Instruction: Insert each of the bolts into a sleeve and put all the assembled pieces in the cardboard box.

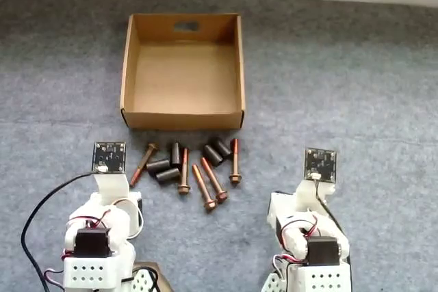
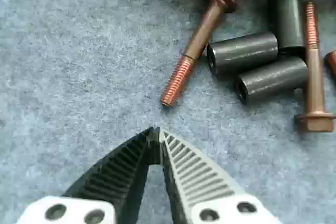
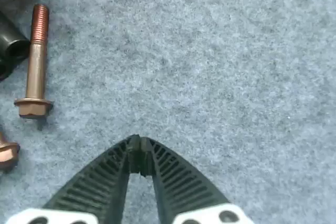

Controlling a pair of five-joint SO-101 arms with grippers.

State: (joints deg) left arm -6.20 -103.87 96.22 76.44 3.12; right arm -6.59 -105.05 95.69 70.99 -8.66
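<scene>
Bolts [image 1: 203, 186]: five, copper-coloured, loose on the grey carpet [image 1: 356, 100], mixed with five dark sleeves [image 1: 168, 175]. The cluster lies at 6 o'clock of the cardboard box [image 1: 127, 66], just short of its near wall. No bolt sits in a sleeve and the box holds nothing, so I judge the task to be at its start.

Left gripper [image 2: 157, 135]: at 8 o'clock of the cluster, jaws pressed together, nothing held. Nearest to it is the leftmost bolt [image 2: 199, 45], lying free with its threaded end toward the gripper. Just beside it, two sleeves on their sides touch each other [image 2: 242, 52].

Rightmost bolt [image 3: 35, 61]: at the cluster's 3 o'clock edge, threads toward the box. Right gripper [image 3: 137, 148]: at 4 o'clock of the cluster, jaws closed, empty.

Method note (judgement): open the left jaws and take the leftmost bolt on its plain shank near the head, leaving the thread clear. The other arm should grip a sleeve across its outer wall, with the bore unblocked. Line up the axes before pushing. The sleeves will likely roll if nudged, so approach from above.
</scene>
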